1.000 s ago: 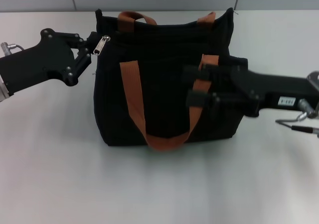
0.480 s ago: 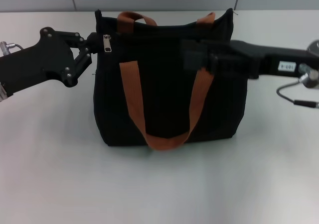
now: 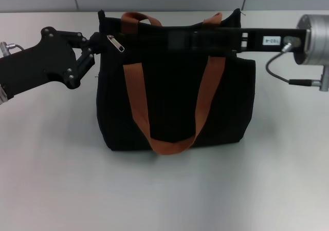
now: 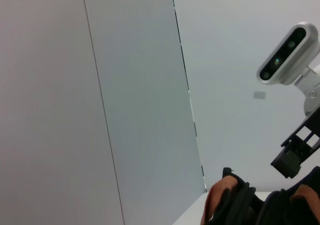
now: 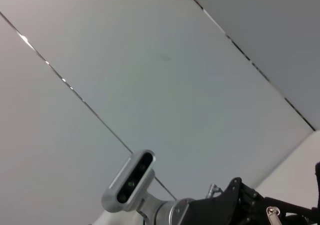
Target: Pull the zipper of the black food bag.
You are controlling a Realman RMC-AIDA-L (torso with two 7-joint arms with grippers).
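The black food bag (image 3: 175,102) stands upright mid-table, its orange-brown strap handles (image 3: 139,95) hanging down the front. The silver zipper (image 3: 116,43) pull lies at the top left corner of the bag, tilted. My left gripper (image 3: 95,42) is pressed to that corner from the left and looks shut on the bag's end. My right arm lies along the bag's top edge, with the right gripper (image 3: 175,39) dark against the fabric, well right of the pull. In the right wrist view the zipper pull (image 5: 272,212) shows by the left gripper (image 5: 240,205).
White table (image 3: 164,190) runs around the bag, with a grey wall behind it. A cable (image 3: 280,77) loops below the right wrist. The other arm's wrist camera (image 4: 287,55) shows in each wrist view against the wall panels.
My right arm rose from the bag's front face to its top edge and reached left along it. The zipper pull swung from hanging down to tilted. The left gripper stayed put.
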